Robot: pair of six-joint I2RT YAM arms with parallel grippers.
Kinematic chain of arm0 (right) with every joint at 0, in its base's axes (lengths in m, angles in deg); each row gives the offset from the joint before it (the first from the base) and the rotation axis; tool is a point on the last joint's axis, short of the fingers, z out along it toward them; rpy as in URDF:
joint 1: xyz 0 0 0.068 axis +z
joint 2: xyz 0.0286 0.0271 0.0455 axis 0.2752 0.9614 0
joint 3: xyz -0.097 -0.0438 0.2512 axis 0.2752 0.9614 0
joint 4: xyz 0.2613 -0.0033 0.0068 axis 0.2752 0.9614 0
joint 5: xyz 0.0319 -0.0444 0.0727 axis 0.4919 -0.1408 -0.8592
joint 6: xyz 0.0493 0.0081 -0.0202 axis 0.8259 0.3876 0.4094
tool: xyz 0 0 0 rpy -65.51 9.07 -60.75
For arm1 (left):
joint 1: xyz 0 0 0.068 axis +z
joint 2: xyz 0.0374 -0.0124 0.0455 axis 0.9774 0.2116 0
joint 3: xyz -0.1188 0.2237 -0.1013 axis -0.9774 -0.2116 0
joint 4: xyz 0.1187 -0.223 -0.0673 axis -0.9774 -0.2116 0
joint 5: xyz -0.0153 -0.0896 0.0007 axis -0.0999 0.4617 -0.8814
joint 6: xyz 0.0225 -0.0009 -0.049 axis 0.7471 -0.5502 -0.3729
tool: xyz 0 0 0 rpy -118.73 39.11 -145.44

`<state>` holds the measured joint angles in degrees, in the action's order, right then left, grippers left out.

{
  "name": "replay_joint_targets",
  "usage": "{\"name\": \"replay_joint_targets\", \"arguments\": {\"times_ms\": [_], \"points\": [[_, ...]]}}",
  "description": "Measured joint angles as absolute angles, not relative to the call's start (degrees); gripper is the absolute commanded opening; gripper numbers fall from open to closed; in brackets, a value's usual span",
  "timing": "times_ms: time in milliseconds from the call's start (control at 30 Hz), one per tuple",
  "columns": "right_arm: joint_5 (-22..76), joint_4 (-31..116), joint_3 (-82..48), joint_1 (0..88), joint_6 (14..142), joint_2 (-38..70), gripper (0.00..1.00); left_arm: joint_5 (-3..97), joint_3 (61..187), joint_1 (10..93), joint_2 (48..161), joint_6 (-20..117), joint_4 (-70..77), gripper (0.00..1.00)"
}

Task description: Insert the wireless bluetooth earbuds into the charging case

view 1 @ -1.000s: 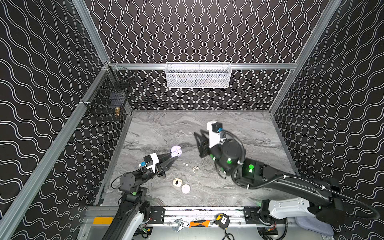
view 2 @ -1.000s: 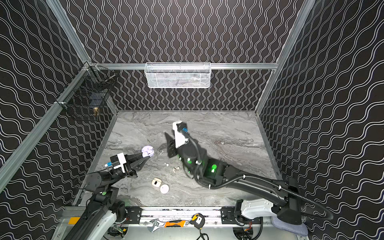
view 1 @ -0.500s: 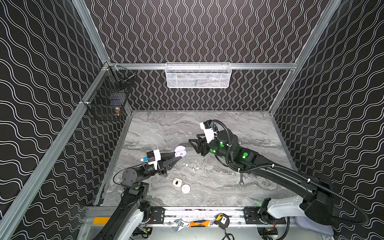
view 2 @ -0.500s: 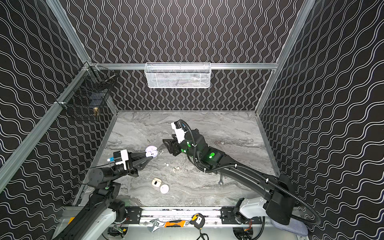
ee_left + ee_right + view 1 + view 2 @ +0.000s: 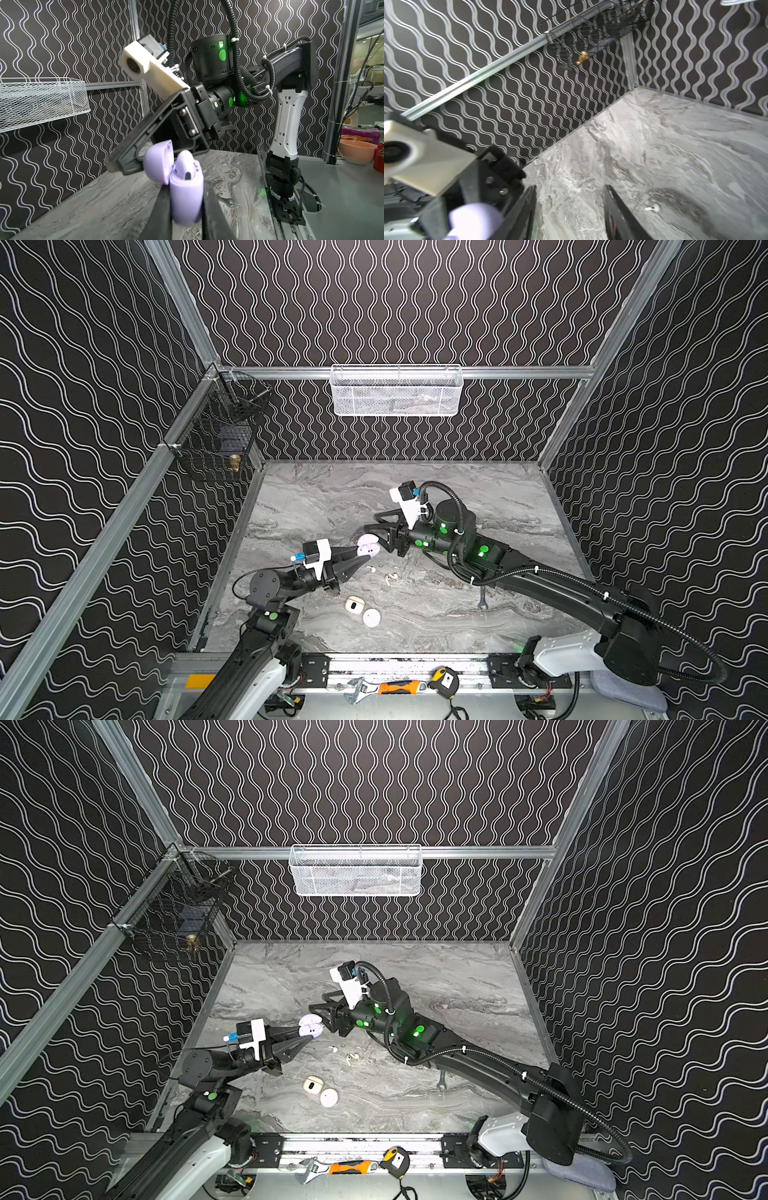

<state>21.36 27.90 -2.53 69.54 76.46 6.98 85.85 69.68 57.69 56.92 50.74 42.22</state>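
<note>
Lavender charging case (image 5: 187,197): lid open, clenched in the left gripper (image 5: 365,555) jaws above the worktop (image 5: 457,626); two lavender earbuds are seated inside. Right gripper (image 5: 570,187): jaws released, empty, beside the lid. White earbuds (image 5: 390,578): laid loose on the worktop nearby.

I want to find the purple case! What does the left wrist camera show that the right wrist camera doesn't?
Only the left wrist view: the open lid of the case, earbuds seated inside, and a bowl. Only the right wrist view: a loose earbud on the table and the black basket. Both: the case pinched by the left gripper, just a purple blur in the right wrist view, and the marble table.
</note>
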Motion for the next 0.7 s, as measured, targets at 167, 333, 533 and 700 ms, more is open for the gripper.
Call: {"name": "replay_joint_targets", "arguments": {"times_ms": [167,333,533,700], "points": [[18.5,24.5,-0.6,69.4,77.4,6.5,0.52,86.3,69.9,57.5,57.1,52.1,42.1,0.0],[16.0,20.9,1.7,69.6,78.0,4.1,0.51,85.9,70.1,57.5,56.7,52.3,39.6,0.0],[19.7,21.2,6.5,69.6,77.9,-1.2,0.55,82.4,70.4,57.4,56.7,52.9,36.4,0.0],[31.4,23.5,11.3,69.6,77.3,-9.2,0.63,71.7,72.6,57.4,60.2,50.4,29.2,0.0]]}}
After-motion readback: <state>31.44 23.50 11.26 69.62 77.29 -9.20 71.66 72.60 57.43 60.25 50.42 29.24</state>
